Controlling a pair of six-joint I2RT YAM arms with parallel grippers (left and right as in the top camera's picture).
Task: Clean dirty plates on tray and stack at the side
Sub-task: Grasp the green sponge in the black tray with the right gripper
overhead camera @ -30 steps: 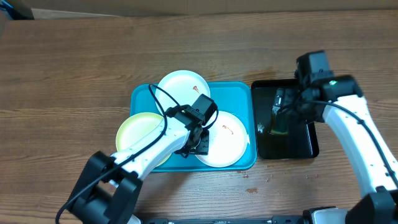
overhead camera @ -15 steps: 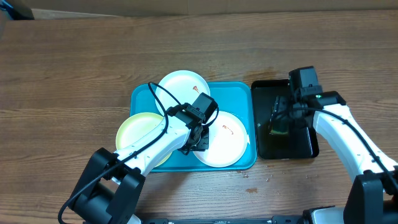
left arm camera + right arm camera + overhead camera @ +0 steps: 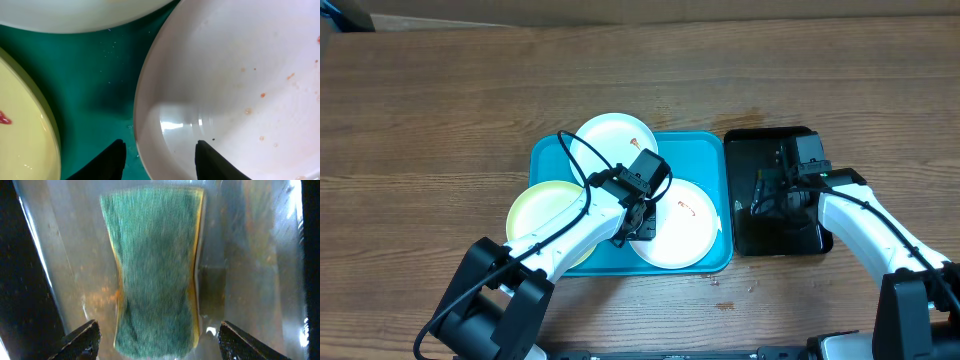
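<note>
You're fetching the sponge [image 3: 155, 270]: your right fingers [image 3: 82, 340] gape over it; lower, close. Your left fingers [image 3: 112, 160] straddle, unclosed, the white plate [image 3: 240, 75] at its nine-o'clock rim.

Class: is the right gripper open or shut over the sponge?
Open: fingertips of the right gripper stand wide apart, either side of the green sponge in the black tray, neither touching it.
</note>
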